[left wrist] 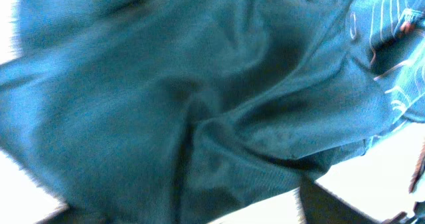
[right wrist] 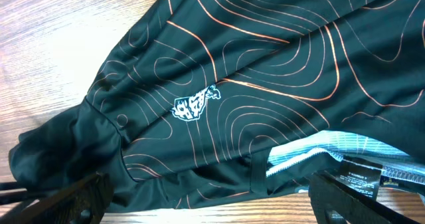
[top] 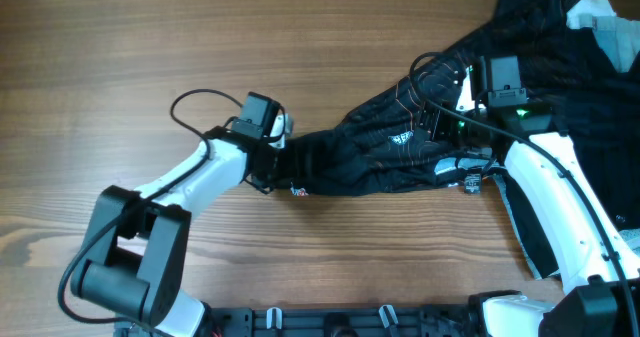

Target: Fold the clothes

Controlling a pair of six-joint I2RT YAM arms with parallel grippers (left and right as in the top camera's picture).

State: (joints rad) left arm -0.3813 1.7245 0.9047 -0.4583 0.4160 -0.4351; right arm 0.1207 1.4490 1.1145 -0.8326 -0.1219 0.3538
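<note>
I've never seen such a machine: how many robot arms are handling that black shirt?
2. The left arm reaches from the lower left to the black shirt's narrow bunched end; the right arm comes from the lower right to its middle. No others show.

You have the shirt lying bunched on the table, running from the middle out to the far right corner. Your left gripper sits at its left end. Your right gripper hangs over its middle, just right of the logo.
</note>
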